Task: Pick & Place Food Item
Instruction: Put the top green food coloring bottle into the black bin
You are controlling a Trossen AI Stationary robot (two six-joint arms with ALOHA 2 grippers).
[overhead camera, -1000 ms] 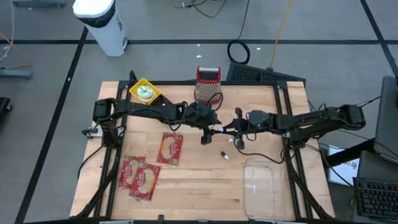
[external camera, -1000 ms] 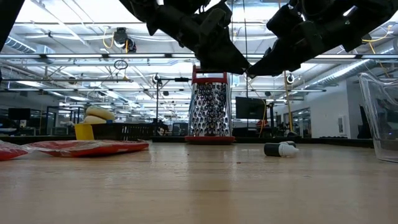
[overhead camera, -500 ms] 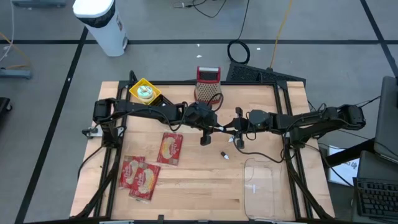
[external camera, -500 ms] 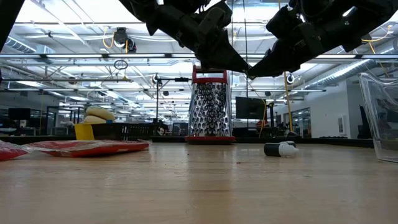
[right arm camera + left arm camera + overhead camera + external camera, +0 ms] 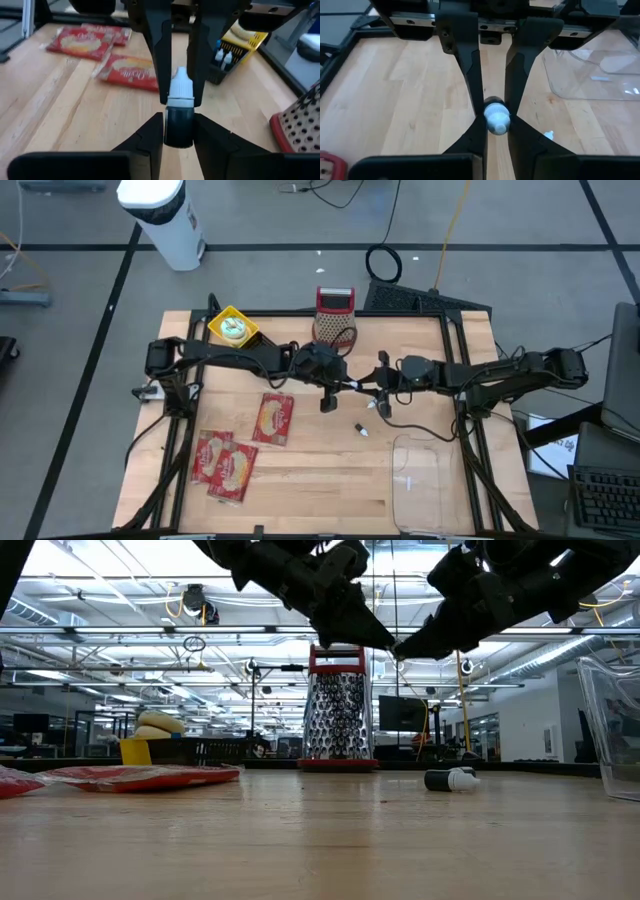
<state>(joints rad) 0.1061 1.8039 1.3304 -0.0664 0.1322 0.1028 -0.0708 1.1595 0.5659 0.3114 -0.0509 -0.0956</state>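
A small bottle with a dark body [image 5: 178, 125] and a white cap [image 5: 496, 119] hangs level in mid-air over the table's middle, between my two grippers. They meet tip to tip there. My left gripper [image 5: 496, 129] comes from the table's left and is shut on the cap end. My right gripper [image 5: 178, 131] comes from the right and flanks the dark body. Three red food packets [image 5: 274, 418] [image 5: 225, 465] lie flat on the wood at the near left, untouched. My left gripper pinches the bottle's white cap end [image 5: 496, 122] between its two fingers, coming nearly level from the table's left and slanting a little down. The bottle is lifted clear of the table. My right gripper has its two fingers against the sides of the dark body [image 5: 178, 135], coming nearly level from the table's right, along the bottle. The cap points away from it toward the left gripper.
A second small bottle [image 5: 361, 430] lies on the table just near of the grippers. A metal grater [image 5: 335, 320] stands at the far middle, a yellow holder [image 5: 232, 328] at the far left, and a clear plastic tub [image 5: 417, 480] at the near right.
My left gripper has shut on the bottle's cap end while both arms have stayed in place. The bottle has kept still between the two grippers.
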